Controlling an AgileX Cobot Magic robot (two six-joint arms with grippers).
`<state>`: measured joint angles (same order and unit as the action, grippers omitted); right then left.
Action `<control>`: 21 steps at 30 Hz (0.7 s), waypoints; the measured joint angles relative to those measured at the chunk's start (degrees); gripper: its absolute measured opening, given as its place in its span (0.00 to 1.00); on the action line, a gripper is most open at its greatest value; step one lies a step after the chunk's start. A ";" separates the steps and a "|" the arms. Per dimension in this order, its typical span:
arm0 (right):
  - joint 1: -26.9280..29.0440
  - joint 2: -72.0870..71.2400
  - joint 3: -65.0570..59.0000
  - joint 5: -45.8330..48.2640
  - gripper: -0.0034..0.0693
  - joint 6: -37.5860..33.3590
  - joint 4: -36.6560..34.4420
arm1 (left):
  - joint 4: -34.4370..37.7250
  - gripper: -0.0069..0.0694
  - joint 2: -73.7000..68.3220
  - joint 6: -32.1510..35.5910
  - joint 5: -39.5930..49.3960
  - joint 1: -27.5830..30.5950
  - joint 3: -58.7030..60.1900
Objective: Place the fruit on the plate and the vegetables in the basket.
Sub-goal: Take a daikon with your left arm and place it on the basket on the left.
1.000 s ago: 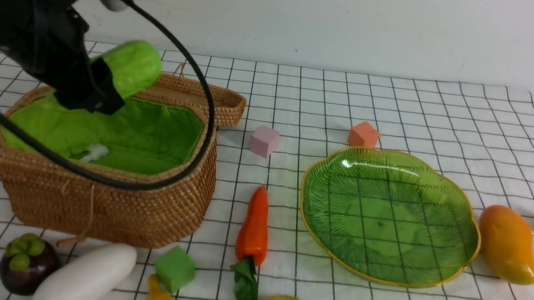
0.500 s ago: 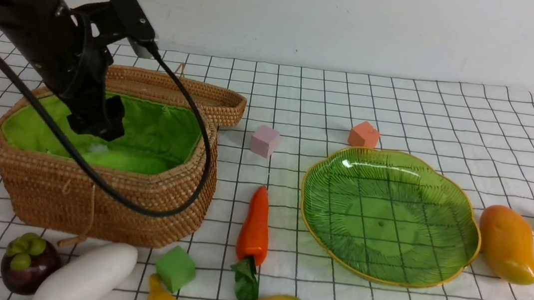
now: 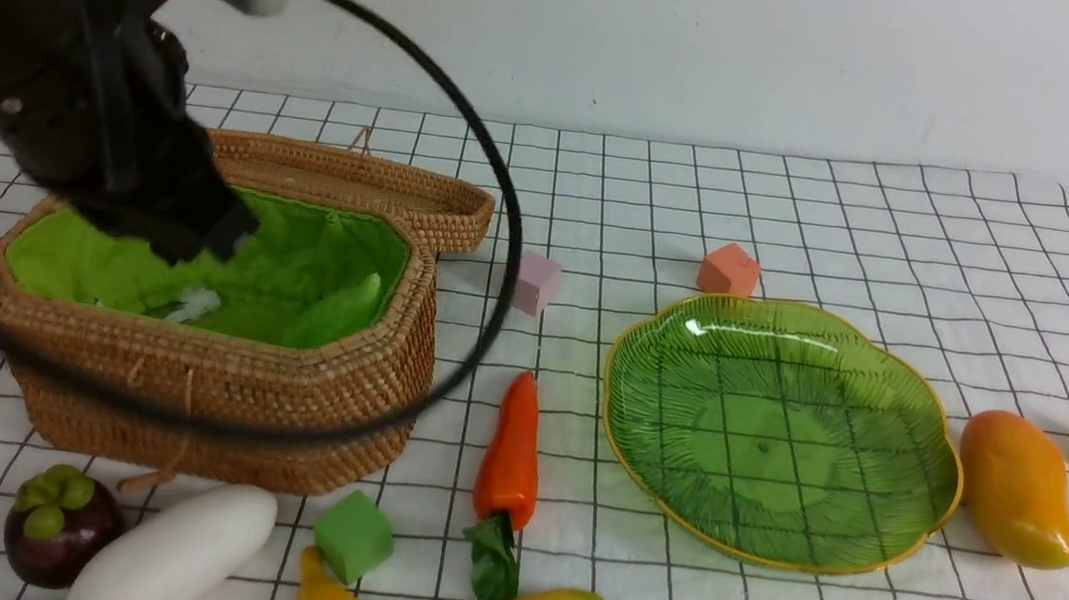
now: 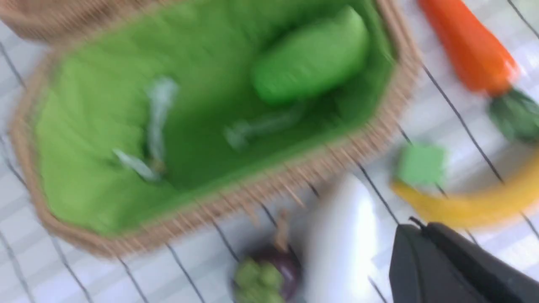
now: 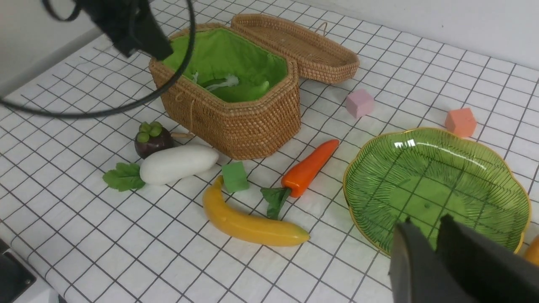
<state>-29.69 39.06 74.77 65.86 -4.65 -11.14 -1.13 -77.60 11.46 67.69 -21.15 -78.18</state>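
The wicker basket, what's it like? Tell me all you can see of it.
The basket is brown woven wicker, eight-sided, with a bright green lining and white ties. Its woven lid lies open behind, attached. It stands upright on the checked cloth at the robot's left. A light-green cucumber lies inside, near the right wall.

The cucumber (image 3: pixel 337 310), released by the left end effector (image 3: pixel 199 237), now lies inside the basket (image 3: pixel 213 384).
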 joint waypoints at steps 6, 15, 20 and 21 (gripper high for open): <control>0.00 0.00 -1.41 1.96 0.21 0.00 -0.06 | 0.75 0.09 8.91 -7.50 -1.48 -5.10 18.98; 0.00 0.00 -4.98 3.43 0.21 0.00 -2.43 | -2.42 0.62 4.29 -4.71 -20.87 -5.63 30.75; 0.00 0.00 -5.05 3.99 0.21 -0.92 -5.92 | -8.93 0.82 -3.89 -5.72 -27.98 -5.63 31.11; 0.00 0.00 -5.05 3.99 0.21 -0.92 -6.07 | -9.74 0.82 -4.49 -6.12 -28.48 -5.63 31.11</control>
<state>-29.69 39.06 69.72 69.85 -5.57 -17.21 -10.87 -82.10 5.34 39.20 -26.78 -47.07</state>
